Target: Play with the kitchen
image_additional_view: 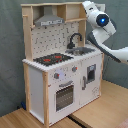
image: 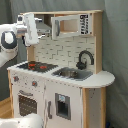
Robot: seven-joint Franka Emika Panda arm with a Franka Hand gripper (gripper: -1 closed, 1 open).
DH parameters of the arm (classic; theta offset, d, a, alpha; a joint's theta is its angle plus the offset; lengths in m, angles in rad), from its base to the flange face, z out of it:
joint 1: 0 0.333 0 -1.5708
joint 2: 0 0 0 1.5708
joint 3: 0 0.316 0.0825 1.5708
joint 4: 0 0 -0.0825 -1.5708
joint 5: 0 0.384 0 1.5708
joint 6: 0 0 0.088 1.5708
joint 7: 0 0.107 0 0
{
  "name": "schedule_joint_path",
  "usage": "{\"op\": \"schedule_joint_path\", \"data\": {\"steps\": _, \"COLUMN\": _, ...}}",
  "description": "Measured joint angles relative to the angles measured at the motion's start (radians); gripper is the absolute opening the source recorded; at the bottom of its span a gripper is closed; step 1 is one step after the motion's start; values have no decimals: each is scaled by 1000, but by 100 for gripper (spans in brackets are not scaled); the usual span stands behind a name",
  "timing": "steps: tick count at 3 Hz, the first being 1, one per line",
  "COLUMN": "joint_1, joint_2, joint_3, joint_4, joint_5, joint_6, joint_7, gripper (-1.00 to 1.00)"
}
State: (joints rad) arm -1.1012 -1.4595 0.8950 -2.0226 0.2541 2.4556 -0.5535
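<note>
The kitchen [image: 60, 90] is a white and light-wood toy unit that shows in both exterior views. It has a black-red hob [image: 36, 65], a silver sink [image: 70, 73] with a black faucet [image: 84, 58], a grey hood [image: 44, 30] and an oven door [image: 27, 104]. In the first exterior view my gripper [image: 30, 31] hangs high at the first exterior view's left, at hood height and above the hob. In the second exterior view the kitchen [image_additional_view: 60, 85] fills the middle and my gripper [image_additional_view: 88, 7] is at the upper shelf's right end.
A microwave-like compartment [image: 67, 25] sits top right of the hood. The tile-patterned back [image_additional_view: 52, 37] rises behind the hob. The white arm [image_additional_view: 107, 40] curves in from the second exterior view's right. A grey curtain hangs behind and wooden flooring [image_additional_view: 110, 110] lies below.
</note>
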Motion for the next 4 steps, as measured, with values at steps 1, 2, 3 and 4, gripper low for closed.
{"op": "schedule_joint_path", "data": {"steps": 1, "joint_1": 66, "joint_2": -39, "joint_3": -9, "joint_4": 12, "joint_5": -9, "joint_6": -60, "joint_7": -19, "gripper": 100}}
{"op": "schedule_joint_path", "data": {"steps": 2, "joint_1": 125, "joint_2": -43, "joint_3": 10, "joint_4": 56, "joint_5": -40, "joint_6": -127, "joint_7": -18, "gripper": 100}}
{"op": "schedule_joint_path", "data": {"steps": 3, "joint_1": 174, "joint_2": -44, "joint_3": 25, "joint_4": 99, "joint_5": -83, "joint_6": -194, "joint_7": -15, "gripper": 100}}
{"op": "schedule_joint_path", "data": {"steps": 4, "joint_1": 220, "joint_2": -48, "joint_3": 42, "joint_4": 137, "joint_5": -133, "joint_6": -260, "joint_7": -5, "gripper": 100}}
